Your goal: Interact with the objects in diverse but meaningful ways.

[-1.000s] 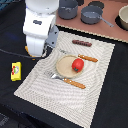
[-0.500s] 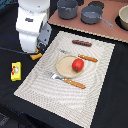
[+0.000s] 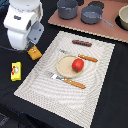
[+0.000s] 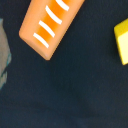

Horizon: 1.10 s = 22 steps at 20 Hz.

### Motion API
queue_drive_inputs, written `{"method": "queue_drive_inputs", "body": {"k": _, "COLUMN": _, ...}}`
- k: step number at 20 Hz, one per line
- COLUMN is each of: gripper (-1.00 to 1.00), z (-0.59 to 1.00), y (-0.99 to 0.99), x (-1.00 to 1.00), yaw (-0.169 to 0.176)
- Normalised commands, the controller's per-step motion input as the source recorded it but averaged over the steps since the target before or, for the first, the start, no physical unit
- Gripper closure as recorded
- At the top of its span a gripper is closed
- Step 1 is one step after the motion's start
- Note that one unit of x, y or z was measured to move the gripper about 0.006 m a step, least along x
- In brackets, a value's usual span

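Observation:
An orange bread block point(image 3: 34, 52) lies on the dark table just off the placemat's left edge, directly below my white arm. In the wrist view the bread block point(image 4: 50, 22) shows white stripes, with the yellow packet point(image 4: 122, 41) at the frame's edge. The yellow packet point(image 3: 16, 70) lies further to the exterior view's left. A red tomato point(image 3: 77, 64) sits on a round wooden plate point(image 3: 64, 69). The dark sausage point(image 3: 81, 43) lies at the mat's far side. My gripper point(image 3: 34, 41) hangs above the bread block. Its fingers do not show clearly.
A wooden-handled knife point(image 3: 75, 83) and fork point(image 3: 86, 57) flank the plate on the striped placemat point(image 3: 70, 102). Two grey pots point(image 3: 67, 8) point(image 3: 92, 14) stand on a brown board point(image 3: 112, 34) at the back.
My arm has shifted toward the exterior view's left and back, away from the placemat. The bread block now lies uncovered on the dark table beside the mat.

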Motion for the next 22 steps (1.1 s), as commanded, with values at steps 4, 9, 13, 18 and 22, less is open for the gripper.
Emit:
{"method": "queue_drive_inputs", "body": {"k": 4, "gripper": -1.00, "z": -0.13, "y": 0.13, "x": -0.46, "yaw": -0.207}}
{"method": "queue_drive_inputs", "body": {"k": 9, "gripper": -1.00, "z": -0.21, "y": 0.18, "x": -0.37, "yaw": -0.207}}
{"method": "queue_drive_inputs", "body": {"k": 13, "gripper": -1.00, "z": -0.28, "y": 0.20, "x": -0.37, "yaw": -0.142}}
{"method": "queue_drive_inputs", "body": {"k": 18, "gripper": -1.00, "z": -0.33, "y": 0.30, "x": -0.26, "yaw": -0.013}}
{"method": "queue_drive_inputs", "body": {"k": 22, "gripper": -1.00, "z": -0.38, "y": 0.36, "x": -0.20, "yaw": 0.000}}
